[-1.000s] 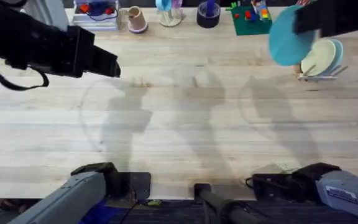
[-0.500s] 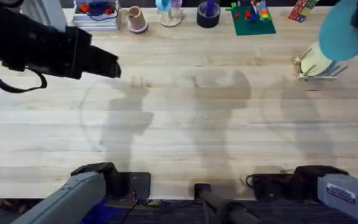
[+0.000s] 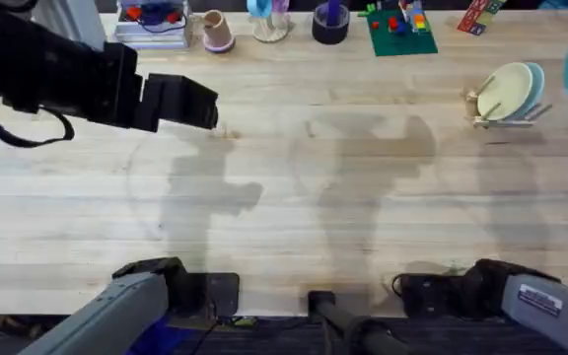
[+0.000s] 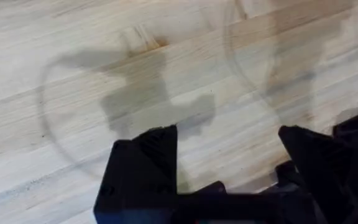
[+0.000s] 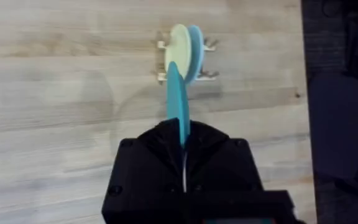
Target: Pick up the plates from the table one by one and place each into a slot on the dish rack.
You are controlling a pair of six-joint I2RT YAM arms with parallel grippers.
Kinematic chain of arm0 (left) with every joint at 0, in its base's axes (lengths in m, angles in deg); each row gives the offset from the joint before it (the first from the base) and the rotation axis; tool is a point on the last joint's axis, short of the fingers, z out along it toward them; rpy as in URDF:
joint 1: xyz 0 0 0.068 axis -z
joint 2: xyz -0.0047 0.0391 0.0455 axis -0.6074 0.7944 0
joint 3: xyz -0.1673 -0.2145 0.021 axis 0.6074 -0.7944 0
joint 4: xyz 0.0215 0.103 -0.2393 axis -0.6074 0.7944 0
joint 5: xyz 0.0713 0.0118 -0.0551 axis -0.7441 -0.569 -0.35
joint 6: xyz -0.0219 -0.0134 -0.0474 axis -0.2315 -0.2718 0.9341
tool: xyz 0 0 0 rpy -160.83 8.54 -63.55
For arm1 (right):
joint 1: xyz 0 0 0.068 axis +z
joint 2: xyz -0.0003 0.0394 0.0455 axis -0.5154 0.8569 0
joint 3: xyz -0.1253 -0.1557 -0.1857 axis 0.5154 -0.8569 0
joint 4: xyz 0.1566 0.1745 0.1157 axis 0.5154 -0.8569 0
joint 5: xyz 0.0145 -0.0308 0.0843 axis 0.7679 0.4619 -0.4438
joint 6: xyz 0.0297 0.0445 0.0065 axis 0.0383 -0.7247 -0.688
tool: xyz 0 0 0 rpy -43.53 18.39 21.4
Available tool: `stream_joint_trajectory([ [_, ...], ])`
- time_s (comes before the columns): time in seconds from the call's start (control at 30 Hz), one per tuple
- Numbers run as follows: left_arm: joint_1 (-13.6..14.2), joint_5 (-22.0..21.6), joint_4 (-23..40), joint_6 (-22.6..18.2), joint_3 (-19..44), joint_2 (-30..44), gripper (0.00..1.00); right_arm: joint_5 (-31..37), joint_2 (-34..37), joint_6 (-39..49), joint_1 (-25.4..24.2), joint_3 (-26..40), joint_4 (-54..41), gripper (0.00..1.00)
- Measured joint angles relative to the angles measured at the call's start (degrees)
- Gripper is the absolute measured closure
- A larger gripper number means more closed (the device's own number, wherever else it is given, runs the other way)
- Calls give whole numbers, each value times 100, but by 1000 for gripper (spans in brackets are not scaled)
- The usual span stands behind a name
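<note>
Right gripper (image 5: 183,140) jaws clamp the turquoise plate (image 5: 178,102) on edge; dish rack (image 3: 506,106) at 2 o'clock on the bench (image 3: 314,187). Left gripper (image 4: 229,162) jaws stand apart.

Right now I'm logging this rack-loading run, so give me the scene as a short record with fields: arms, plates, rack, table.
left gripper: open, holds nothing, above bare table
right gripper: shut on turquoise plate, held edge-on above the table, short of the rack
dish rack: far right of the table, already holds a cream plate and a pale blue plate, both upright
plates lying flat on the table: none visible
back edge: black tape roll, green board, other small items
</note>
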Motion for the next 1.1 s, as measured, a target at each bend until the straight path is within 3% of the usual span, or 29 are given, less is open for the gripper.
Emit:
stream_joint_trajectory([
  [0.47,0,-11,1,-2,0,0,7,-1207,8,718,-1727,0,236,973],
  [1.1,0,-11,-1,-2,0,0,7,-1367,942,1161,-1912,0,737,973],
])
